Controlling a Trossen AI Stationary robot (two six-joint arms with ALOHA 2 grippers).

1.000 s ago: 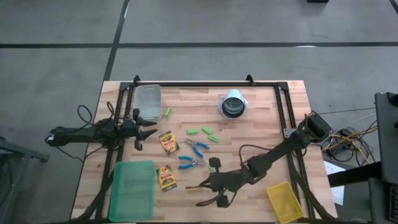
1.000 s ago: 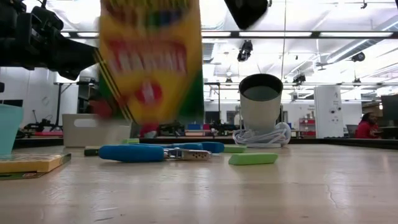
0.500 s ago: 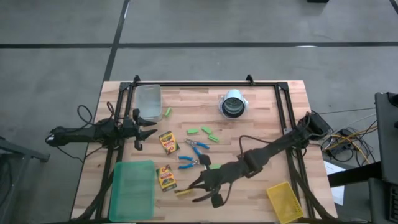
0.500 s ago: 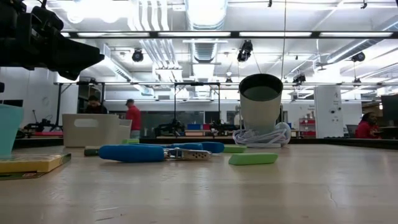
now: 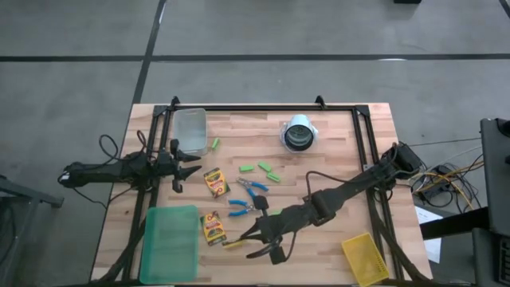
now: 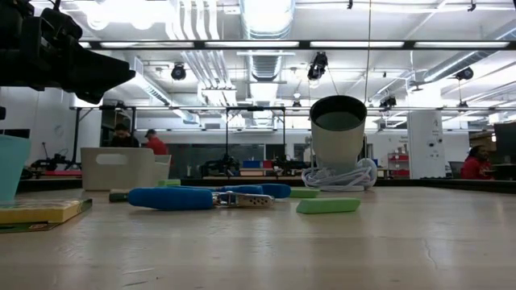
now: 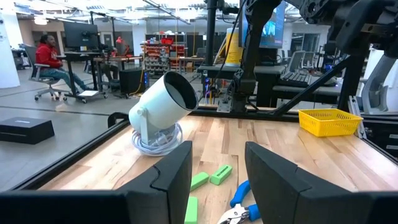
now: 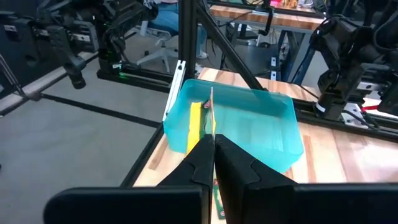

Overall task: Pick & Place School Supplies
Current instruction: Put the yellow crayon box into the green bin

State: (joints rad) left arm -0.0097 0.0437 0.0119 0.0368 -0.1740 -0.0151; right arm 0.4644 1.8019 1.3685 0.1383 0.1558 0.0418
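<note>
My right gripper [image 5: 249, 243] is shut on a yellow-and-green crayon box [image 5: 232, 245] above the table's near part, just right of the flat green tray [image 5: 169, 243]. Two more crayon boxes [image 5: 215, 182] [image 5: 212, 229] lie flat on the wood. Two blue-handled pliers [image 5: 253, 186] [image 5: 241, 209] and several light-green eraser blocks [image 5: 267, 170] lie mid-table. The low view shows pliers [image 6: 201, 197] and an eraser [image 6: 326, 205]. My left gripper [image 5: 185, 165] waits open near the left edge, its fingers apart in its wrist view [image 7: 217, 168]. My right gripper pinches the crayon box between its two shut fingers [image 8: 202, 155]. The box shows edge-on, its narrow edge [image 8: 210, 118] sticking out past the fingertips. The fingers come from the table's right, slanting down. The box points toward the green tray [image 8: 261, 127] and is held off the table.
A white cup-like lamp with coiled cord [image 5: 299, 134] stands at the far middle and a clear container [image 5: 190, 127] at the far left. The yellow bin [image 5: 365, 257] sits at the near right corner. A black frame rims the table. People move in the room behind.
My right gripper has carried the crayon box toward the table's left, closer to the green tray, still shut on it. The box filled the low view a second ago and has since left that view. The other supplies lie where they were.
</note>
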